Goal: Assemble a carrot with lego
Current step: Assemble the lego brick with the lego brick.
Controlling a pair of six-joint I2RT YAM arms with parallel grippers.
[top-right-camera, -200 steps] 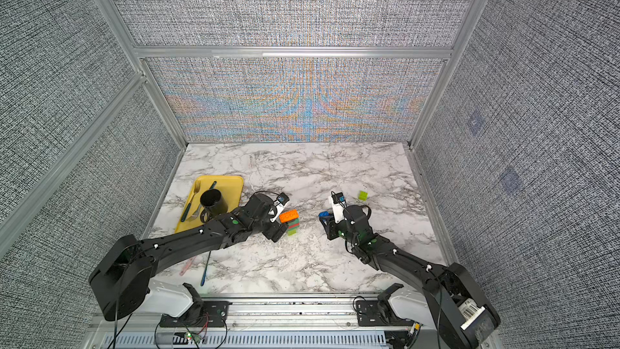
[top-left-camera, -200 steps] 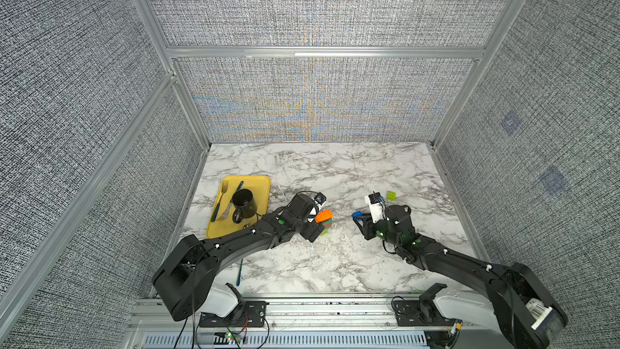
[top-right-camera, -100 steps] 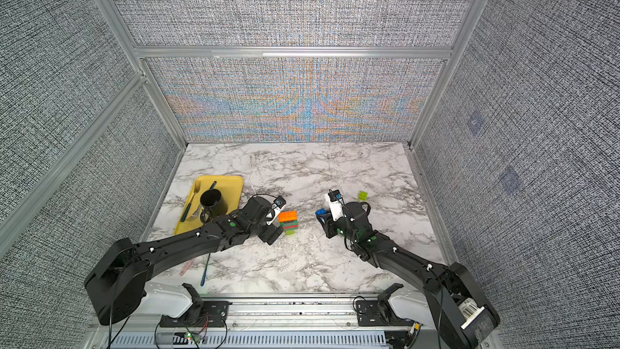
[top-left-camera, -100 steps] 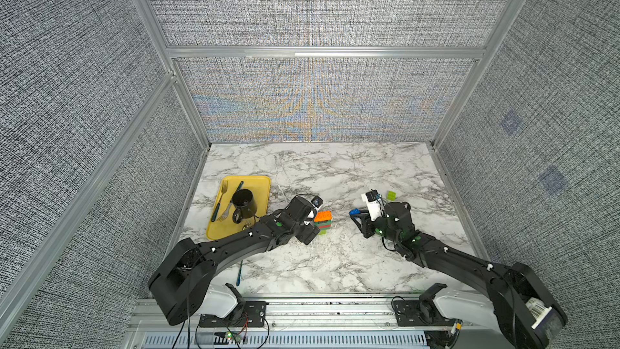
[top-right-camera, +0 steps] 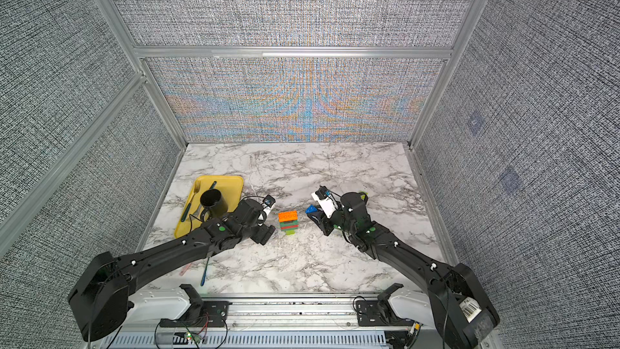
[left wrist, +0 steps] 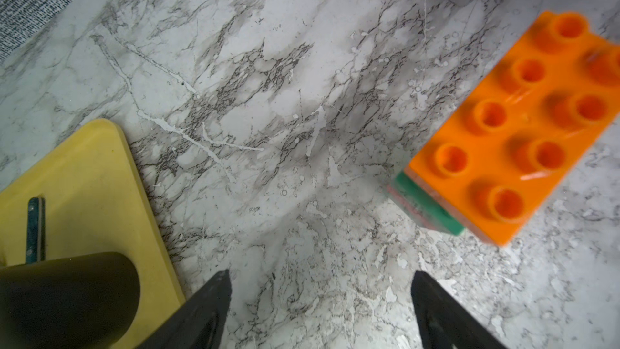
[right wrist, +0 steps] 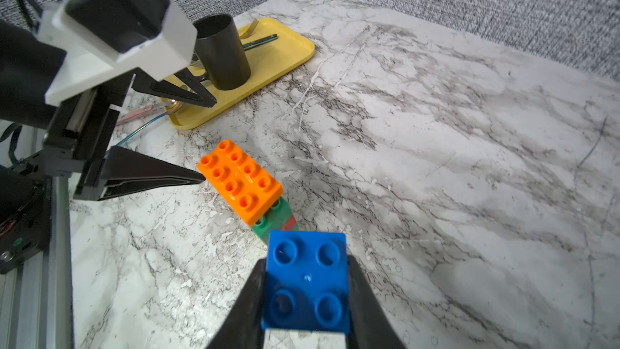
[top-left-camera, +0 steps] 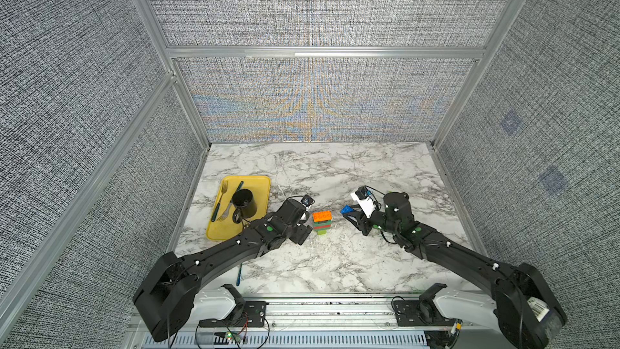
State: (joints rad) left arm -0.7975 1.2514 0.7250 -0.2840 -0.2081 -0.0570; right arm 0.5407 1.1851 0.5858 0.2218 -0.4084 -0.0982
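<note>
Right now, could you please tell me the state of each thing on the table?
Brick stack: standing upright, orange on top, free.
Blue brick: gripped in right hand.
Left hand: open, empty.
Mug: upright on yellow tray.
Fork: lying on tray.

Bare marble worktop lies open across the whole back half and along the front edge. Mid-worktop, the brick stack stands between the two arms, leaving narrow gaps either side; the yellow tray with its black mug blocks the left edge
</note>
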